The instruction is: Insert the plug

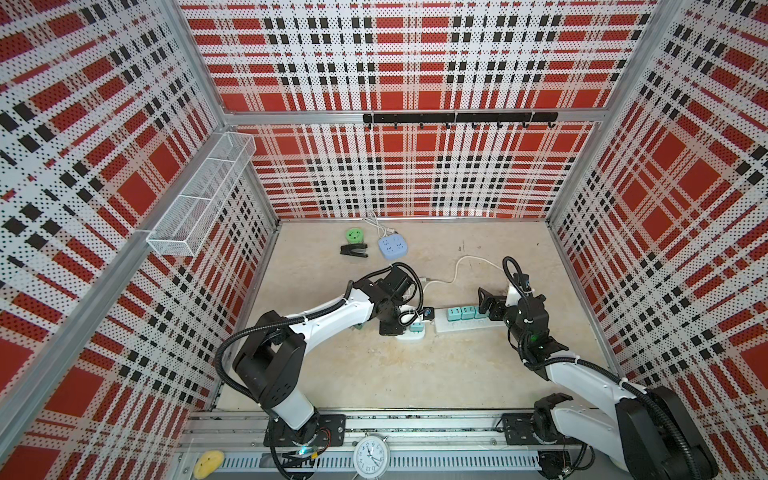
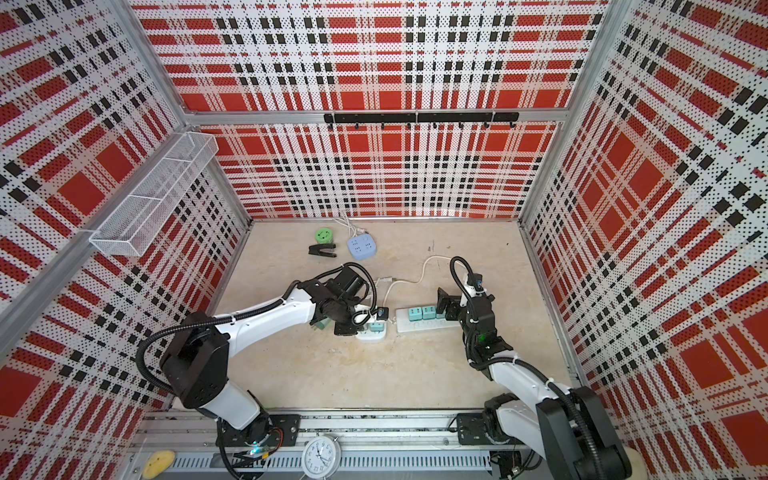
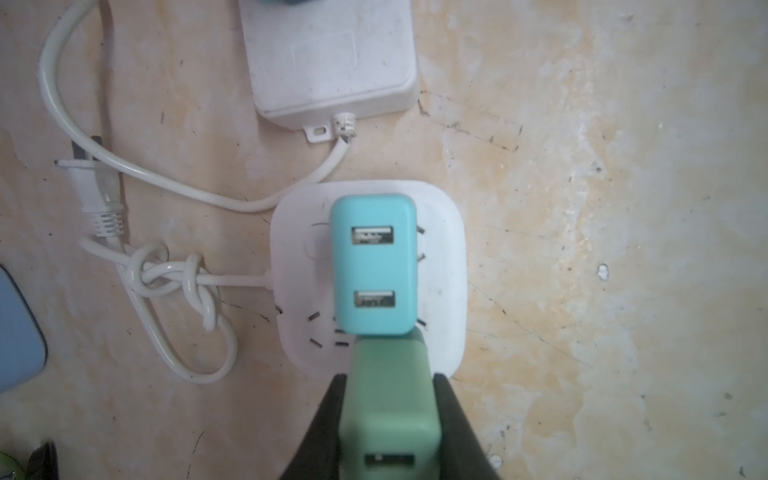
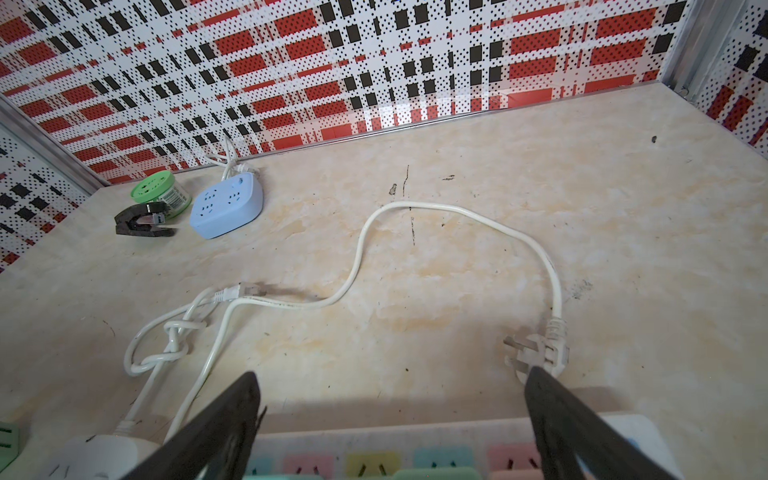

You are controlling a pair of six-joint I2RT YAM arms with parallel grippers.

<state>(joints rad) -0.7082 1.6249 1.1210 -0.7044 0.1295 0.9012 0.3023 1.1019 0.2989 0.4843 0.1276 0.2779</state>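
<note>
A: Surface and room?
B: Beige marble-look tabletop (image 1: 415, 374), glossy, scuffed with dark marks. Closed in on three sides by perforated panels (image 1: 415, 166) printed in red, black and white plaid, set in aluminium framing. White wire-mesh basket (image 1: 199, 195) on the left wall, black hook rail (image 1: 459, 118) on the back wall.

A: Plug?
B: Mint-green USB charger (image 3: 390, 428), a smooth rounded plastic block, clamped between the black fingers of the left gripper (image 3: 388, 390). Sits over the edge of the white rounded-square socket block (image 3: 449, 270), right against the cyan two-port charger (image 3: 374, 266) seated there. Prongs hidden; cannot tell whether seated.

A: Other arm?
B: Right gripper (image 4: 390, 376) spread wide, hovering over the long white power strip (image 1: 461, 326). Row of teal chargers (image 1: 468, 311) plugged into that strip.

A: Remainder?
B: Round white cords, including one knotted cord (image 3: 166, 274). Loose three-pin plug (image 4: 536, 353) lying flat. Near the back wall: pale-blue socket cube (image 1: 392, 248), green round tub (image 1: 354, 235), black stapler (image 1: 354, 250).
</note>
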